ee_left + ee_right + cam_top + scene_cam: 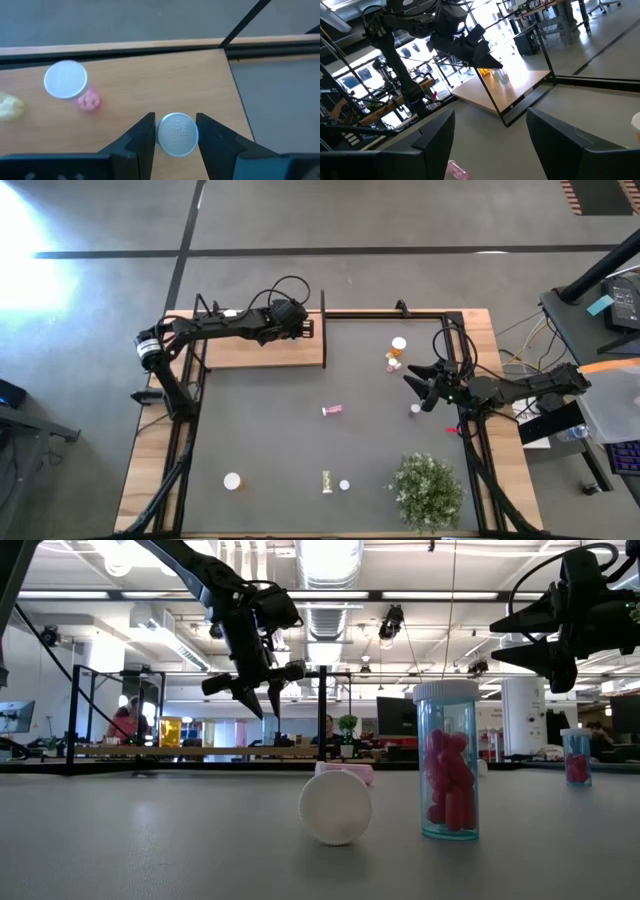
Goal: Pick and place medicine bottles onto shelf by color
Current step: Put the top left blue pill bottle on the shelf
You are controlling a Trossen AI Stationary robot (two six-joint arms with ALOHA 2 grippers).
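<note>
My left gripper (pixel 306 328) hovers partly closed over the right end of the wooden shelf (pixel 250 352), fingers pointing down. In the left wrist view a white-capped bottle (pixel 177 135) stands on the shelf (pixel 150 70) below it and shows between the fingers. The low view shows a blue bottle between them (pixel 258 692). A pink bottle (pixel 70 85) stands beside it. My right gripper (pixel 425 385) is open and empty above the mat. Near it are orange bottles (pixel 396 355) and a small capped bottle (pixel 415 410). A pink bottle (pixel 332 410) lies mid-table.
An orange bottle (pixel 232 480), a yellow-green one (pixel 326 480) and a small capped one (pixel 344 485) lie near the front edge. A green plant (pixel 428 490) stands front right. A black post (pixel 323 315) rises at the shelf's right end. In the low view a blue bottle (pixel 447 765) stands close.
</note>
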